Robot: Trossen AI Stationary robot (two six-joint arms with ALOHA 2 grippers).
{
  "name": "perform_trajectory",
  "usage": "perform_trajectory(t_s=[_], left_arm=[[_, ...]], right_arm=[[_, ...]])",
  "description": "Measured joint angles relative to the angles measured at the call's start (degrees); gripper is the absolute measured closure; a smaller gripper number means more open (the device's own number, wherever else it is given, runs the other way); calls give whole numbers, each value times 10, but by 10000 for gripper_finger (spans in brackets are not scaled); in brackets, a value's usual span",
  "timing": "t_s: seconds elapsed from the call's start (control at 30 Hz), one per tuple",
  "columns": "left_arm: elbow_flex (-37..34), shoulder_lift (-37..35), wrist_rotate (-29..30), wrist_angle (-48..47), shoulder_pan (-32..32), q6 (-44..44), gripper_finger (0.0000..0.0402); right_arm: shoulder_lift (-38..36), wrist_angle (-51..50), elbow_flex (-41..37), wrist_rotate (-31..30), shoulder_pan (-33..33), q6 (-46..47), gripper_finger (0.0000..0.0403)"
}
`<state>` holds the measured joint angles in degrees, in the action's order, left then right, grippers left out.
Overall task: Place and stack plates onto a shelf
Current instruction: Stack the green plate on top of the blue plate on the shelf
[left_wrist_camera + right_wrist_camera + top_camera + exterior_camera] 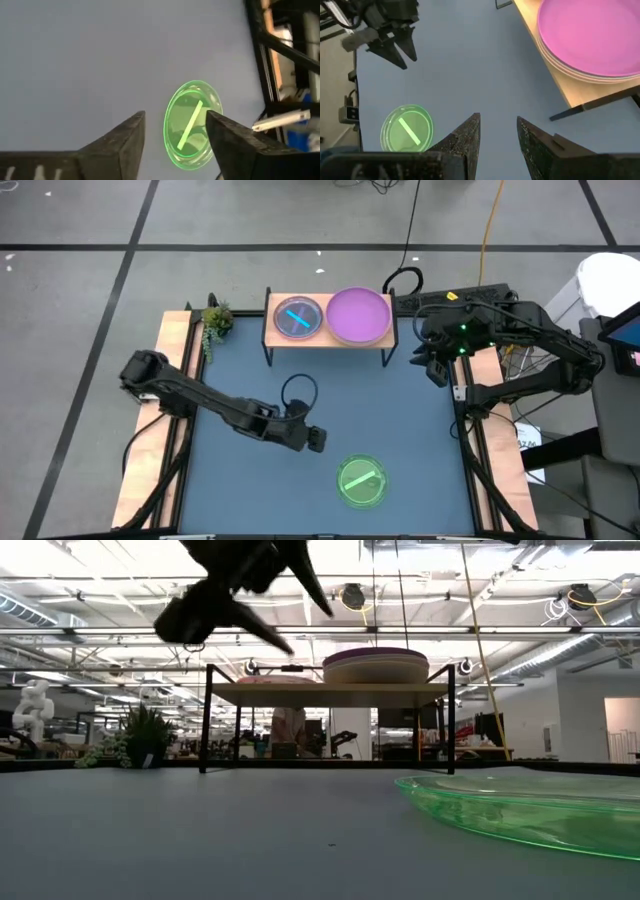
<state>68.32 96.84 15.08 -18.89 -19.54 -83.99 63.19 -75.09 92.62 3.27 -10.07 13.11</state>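
High view first: the left gripper [316, 440] is seen above the blue-grey table [240, 480], near its middle, with its fingers parted and nothing held between them — the gap is confirmed in the left wrist view, where bare table surface and the green plate [192, 125] are visible between the two dark fingers [125, 145]. No object is touched by this gripper. The left arm is stretched from the table's left rail diagonally inward, its wrist pointed toward the green plate [361, 481], which lies flat on the table just beyond the fingertips, close to the near edge and a little right of centre; a green bar is shown across it. In the low view the left gripper [300, 615] is seen raised well clear of the surface, its fingers spread. The right gripper [437, 367] is held beside the right end of the shelf [330, 338], over the table's right edge, with the arm folded back over the right rail; its fingers [465, 137] are seen apart in the right wrist view, with nothing gripped. On the shelf two stacks are placed — a blue plate [298, 318] with a blue bar on top at the left, and a purple plate [359, 315] on top of the larger stack at the right. A small potted plant [215, 320] is set at the table's far left corner.
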Motion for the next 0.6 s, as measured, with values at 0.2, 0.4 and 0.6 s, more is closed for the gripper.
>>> perform_trajectory(t_s=[0.2,0.4,0.6], left_arm=[[9,42,-8,67,-8,-50,172],[9,77,-22,120,-17,-75,172],[8,92,-22,124,-31,-81,172]], right_arm=[[-39,20,-64,30,0,1,291],[-95,81,-169,113,0,68,291],[-148,174,-263,197,1,137,291]])
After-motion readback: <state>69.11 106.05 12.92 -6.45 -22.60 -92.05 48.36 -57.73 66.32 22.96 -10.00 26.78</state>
